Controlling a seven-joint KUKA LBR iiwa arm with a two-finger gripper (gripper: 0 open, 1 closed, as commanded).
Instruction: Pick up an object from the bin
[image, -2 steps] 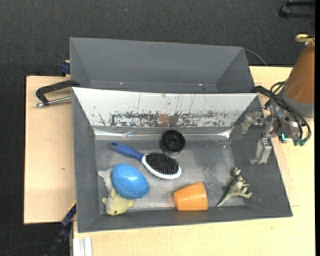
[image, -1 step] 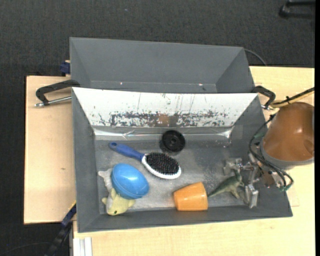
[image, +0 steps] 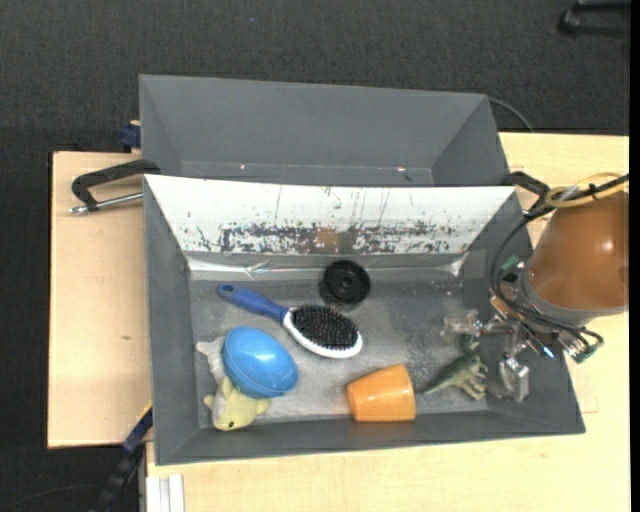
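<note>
My grey metal bin (image: 165, 330) holds a blue plastic egg (image: 259, 362), an orange plastic cup (image: 382, 393), a round black cap (image: 345, 282) and a blue-handled, black-bristled white hairbrush (image: 300, 322).

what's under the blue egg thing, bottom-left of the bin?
A yellow soft toy pokes out from under the blue egg at its lower left, and a pale piece shows at its upper left. The egg covers the rest, so their full shape is hidden.
</note>
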